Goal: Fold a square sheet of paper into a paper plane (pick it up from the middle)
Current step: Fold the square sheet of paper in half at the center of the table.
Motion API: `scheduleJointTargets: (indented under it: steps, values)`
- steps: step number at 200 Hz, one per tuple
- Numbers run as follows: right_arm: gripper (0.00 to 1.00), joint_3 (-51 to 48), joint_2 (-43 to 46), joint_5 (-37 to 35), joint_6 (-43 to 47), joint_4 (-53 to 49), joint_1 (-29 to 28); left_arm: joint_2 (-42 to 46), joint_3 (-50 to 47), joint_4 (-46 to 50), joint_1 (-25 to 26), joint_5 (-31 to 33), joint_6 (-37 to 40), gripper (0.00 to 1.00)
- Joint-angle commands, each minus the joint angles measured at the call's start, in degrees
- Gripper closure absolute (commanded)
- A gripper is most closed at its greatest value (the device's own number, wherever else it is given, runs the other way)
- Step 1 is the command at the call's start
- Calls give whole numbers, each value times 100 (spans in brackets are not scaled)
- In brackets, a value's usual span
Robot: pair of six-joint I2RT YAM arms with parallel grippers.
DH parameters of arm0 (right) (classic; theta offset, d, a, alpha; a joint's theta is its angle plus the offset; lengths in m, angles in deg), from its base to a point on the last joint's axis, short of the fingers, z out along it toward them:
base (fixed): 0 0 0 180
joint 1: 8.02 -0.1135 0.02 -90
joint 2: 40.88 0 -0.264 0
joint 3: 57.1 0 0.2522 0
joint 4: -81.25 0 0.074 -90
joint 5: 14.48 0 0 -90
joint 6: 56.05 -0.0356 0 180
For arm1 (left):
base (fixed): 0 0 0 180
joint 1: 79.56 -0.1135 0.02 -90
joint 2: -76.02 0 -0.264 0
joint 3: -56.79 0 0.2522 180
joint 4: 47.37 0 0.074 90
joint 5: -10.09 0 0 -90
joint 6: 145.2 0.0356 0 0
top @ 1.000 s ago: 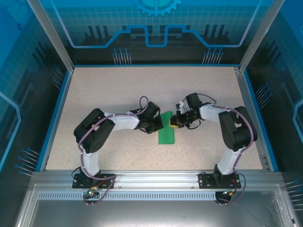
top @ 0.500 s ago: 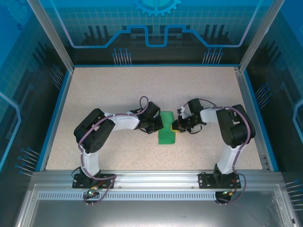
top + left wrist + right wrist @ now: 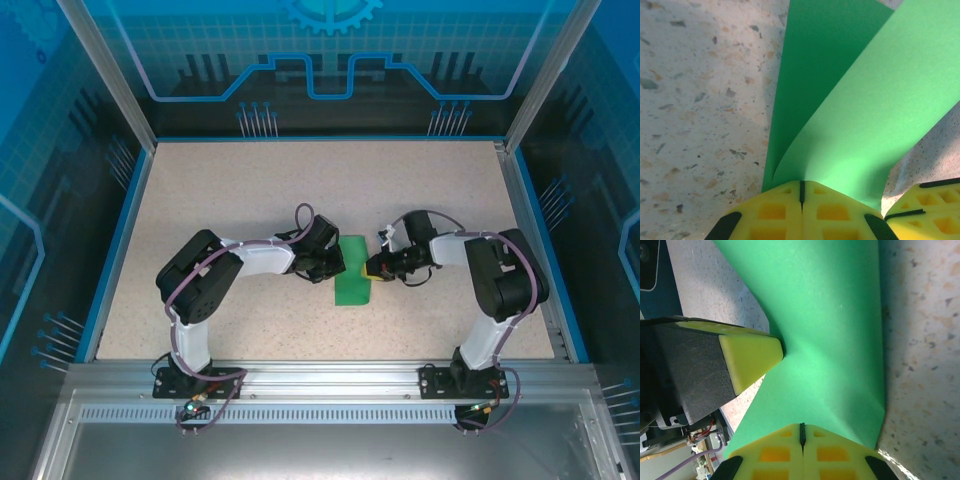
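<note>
Your left gripper point(image 3: 801, 183) shut tight at green paper sheet point(image 3: 352, 287), sheet doubled over. Your right gripper point(image 3: 801, 425) shut at opposite edge. Cannot tell if either holds it. Speckled table point(image 3: 240, 190) beneath.

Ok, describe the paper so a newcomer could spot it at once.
Start at the speckled beige table. At its middle, met from both sides by shut yellow jaws, sits the sheet of paper. It is the only bright green thing, folded over into a narrow strip.

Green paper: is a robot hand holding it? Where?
Cannot tell. Both are shut: left gripper touches the green paper at its left edge, right gripper at its right edge.
</note>
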Motion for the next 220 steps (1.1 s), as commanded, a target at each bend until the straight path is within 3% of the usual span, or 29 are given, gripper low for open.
scheduleJointTargets:
  steps: [1,56,146,220]
  values:
    - [100,-167,-22,126,39,-85,-62,-202,-140,636,94,161,45,100]
    - [100,-298,-298,-356,36,-156,-96,-206,-132,676,100,185,47,100]
    - [100,-454,562,-308,-37,-335,-326,-211,-120,702,101,196,74,100]
    - [100,-718,242,-717,-139,-186,-405,-219,-97,720,99,196,88,100]
